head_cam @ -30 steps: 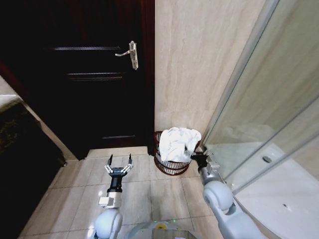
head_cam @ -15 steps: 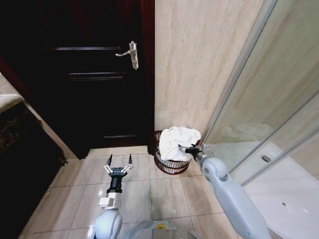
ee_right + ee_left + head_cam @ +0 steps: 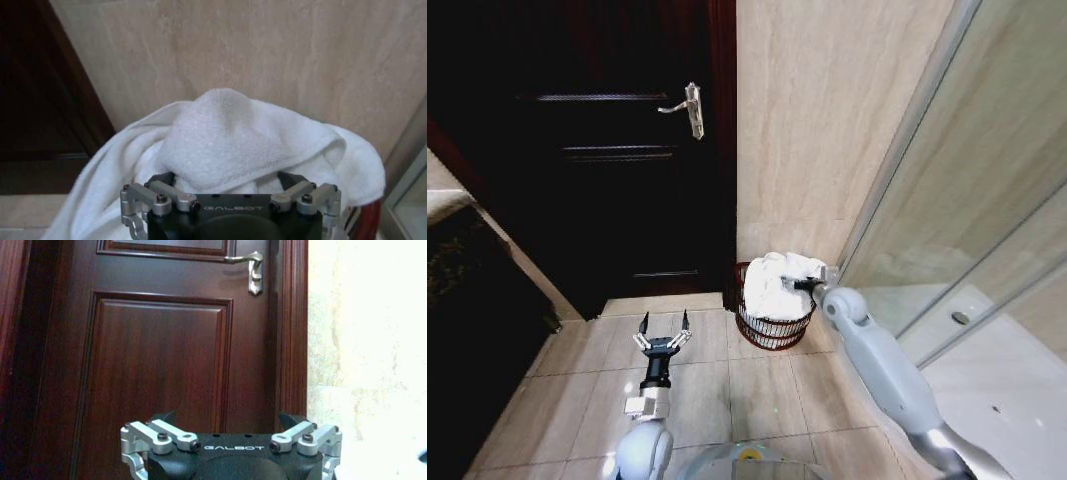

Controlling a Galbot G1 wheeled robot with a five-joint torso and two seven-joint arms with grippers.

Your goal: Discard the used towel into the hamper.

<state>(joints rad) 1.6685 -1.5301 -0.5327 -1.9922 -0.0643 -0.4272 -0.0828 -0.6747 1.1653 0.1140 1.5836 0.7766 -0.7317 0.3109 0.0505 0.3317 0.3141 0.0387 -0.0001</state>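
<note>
Since the earlier frame, the right gripper [image 3: 801, 285] has advanced farther over the hamper [image 3: 773, 328], its jaws spread around the towel [image 3: 773, 283] heaped there. Left gripper [image 3: 663, 326] hangs open, empty, facing the door [image 3: 617, 150]. Shower glass [image 3: 957, 200] stands right.

The right gripper [image 3: 799, 284] is now farther forward over the hamper [image 3: 772, 326], pressing into the towel [image 3: 774, 282], which sits about as high as before.

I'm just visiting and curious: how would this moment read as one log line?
right gripper: at towel heaped on hamper, fingers open | left gripper: idle, open, low above floor facing door
</note>
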